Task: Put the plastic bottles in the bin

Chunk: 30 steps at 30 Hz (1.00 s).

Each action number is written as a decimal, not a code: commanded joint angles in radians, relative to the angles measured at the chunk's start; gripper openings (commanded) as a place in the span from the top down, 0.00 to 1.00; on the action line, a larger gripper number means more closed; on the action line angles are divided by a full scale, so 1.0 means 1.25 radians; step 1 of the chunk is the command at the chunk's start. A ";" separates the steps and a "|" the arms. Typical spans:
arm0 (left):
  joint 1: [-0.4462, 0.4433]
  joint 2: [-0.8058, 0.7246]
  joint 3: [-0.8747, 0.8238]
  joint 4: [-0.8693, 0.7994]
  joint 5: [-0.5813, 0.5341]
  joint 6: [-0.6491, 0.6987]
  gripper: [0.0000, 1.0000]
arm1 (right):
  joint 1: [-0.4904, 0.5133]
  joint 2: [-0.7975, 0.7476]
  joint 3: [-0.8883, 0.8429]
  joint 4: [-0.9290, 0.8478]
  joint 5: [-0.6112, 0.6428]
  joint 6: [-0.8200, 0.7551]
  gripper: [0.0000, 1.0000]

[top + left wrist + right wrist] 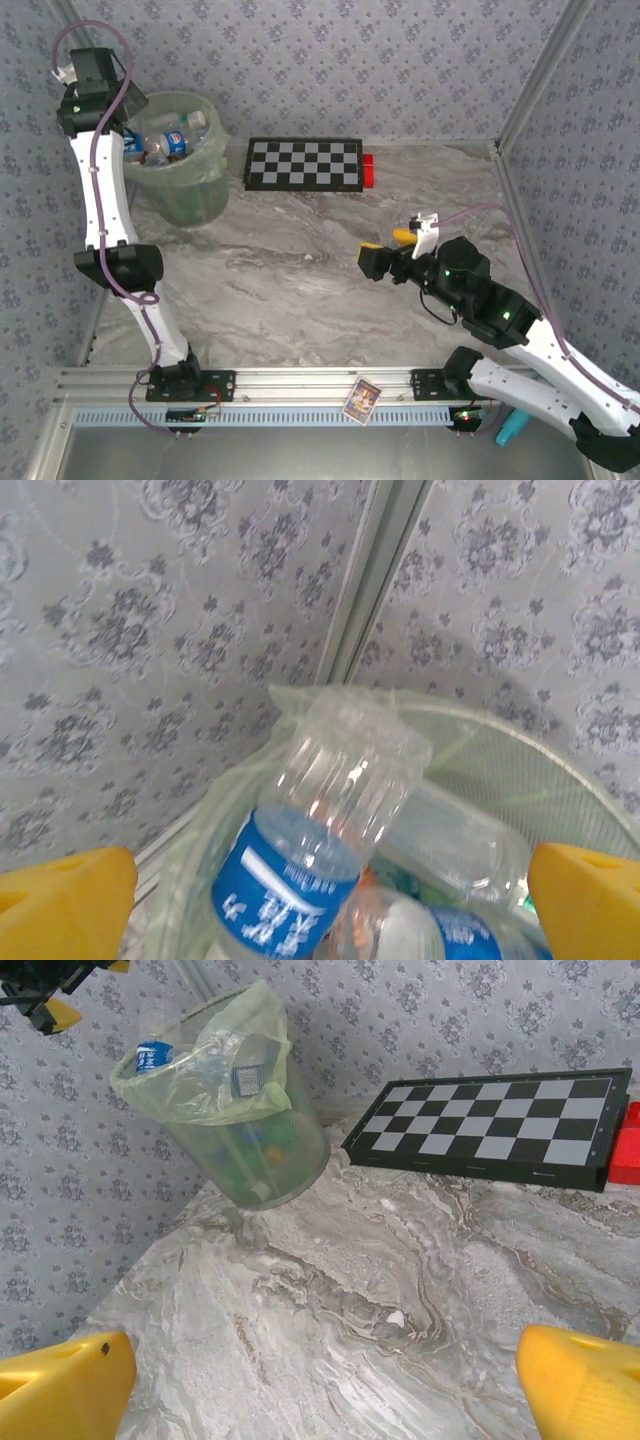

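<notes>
Over the far left corner of the table point(300, 270), the left gripper point(327, 900) hangs above the bin point(560, 770) with its yellow fingers point(65, 900) spread wide and neither one touching anything. A clear bottle point(320, 800) with a blue label lies between them but apart from both. Its ribbed clear end points up, and it rests on the other bottles point(170, 135) heaped inside against the bag liner. I judge this to be the release step, with that bottle already given over to the bin. The right gripper point(325, 1385) sits well apart from the bin, high over bare marble, its fingers wide and holding nothing, facing the checkerboard point(500, 1120) and the red block point(625, 1145) beside it. Every bottle I can make out lies in the bin, so the task looks close to finished. The next move calls for lifting the left arm straight up, clear of the rim and loose liner, so that no finger snags the bag or tips the bin.
</notes>
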 commanded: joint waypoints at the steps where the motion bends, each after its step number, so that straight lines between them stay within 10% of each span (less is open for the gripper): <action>1: 0.013 0.049 0.075 0.024 0.047 0.002 0.00 | -0.007 -0.004 -0.011 -0.023 0.006 0.006 0.01; 30: 0.013 0.129 0.057 0.010 0.339 0.052 0.00 | -0.051 0.030 -0.006 0.005 -0.015 0.018 0.01</action>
